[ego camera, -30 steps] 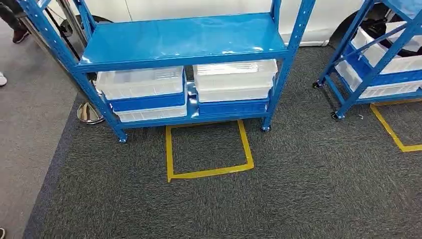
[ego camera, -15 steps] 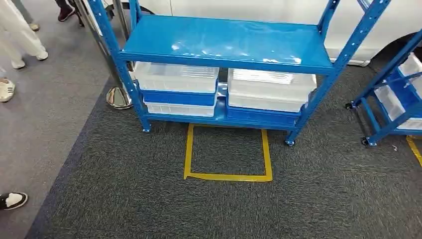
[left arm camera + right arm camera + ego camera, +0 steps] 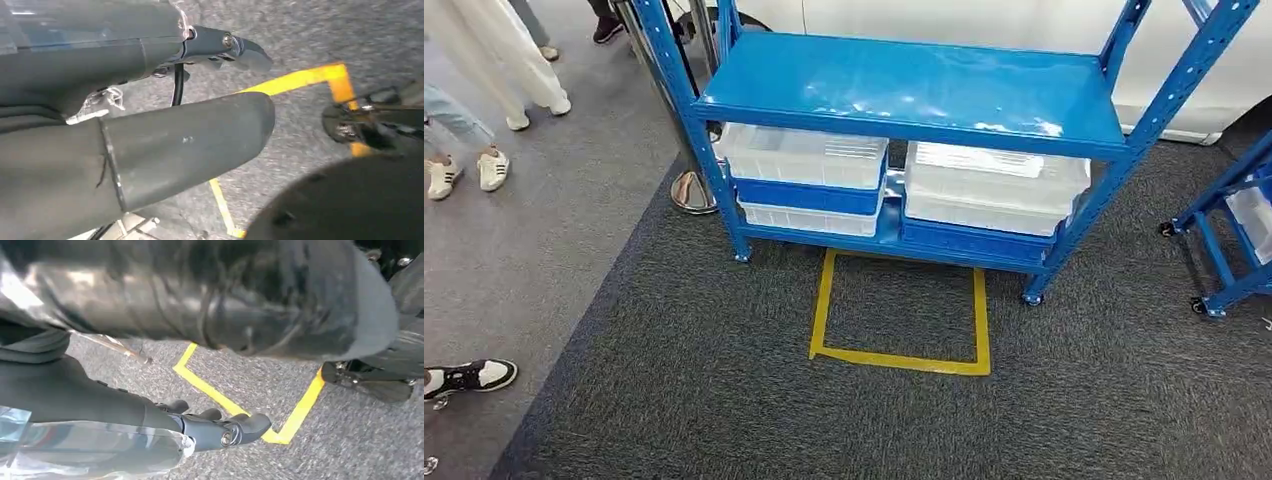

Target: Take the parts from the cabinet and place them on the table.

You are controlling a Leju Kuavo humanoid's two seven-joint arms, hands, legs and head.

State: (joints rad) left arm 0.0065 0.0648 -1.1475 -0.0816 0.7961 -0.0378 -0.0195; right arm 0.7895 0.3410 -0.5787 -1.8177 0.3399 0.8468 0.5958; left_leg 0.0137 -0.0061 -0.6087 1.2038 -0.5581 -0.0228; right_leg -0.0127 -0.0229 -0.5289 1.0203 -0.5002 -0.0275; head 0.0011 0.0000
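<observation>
Both hands hung over carpet, holding nothing: left hand [image 3: 150,125] and right hand [image 3: 200,425] had fingers loosely extended.
Blue cabinet [image 3: 904,95] stood ahead, 2 stacks of clear bins [image 3: 804,160] on its lower shelf, yellow tape square [image 3: 902,318] in front.

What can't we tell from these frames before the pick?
- Bin contents: in the head view the white bins sit under the blue shelf, which hides their insides; no parts can be made out.
- Second rack: cut off by the right edge of the head view.
- Left hand: its thumb blocks the fingers in the left wrist view.
</observation>
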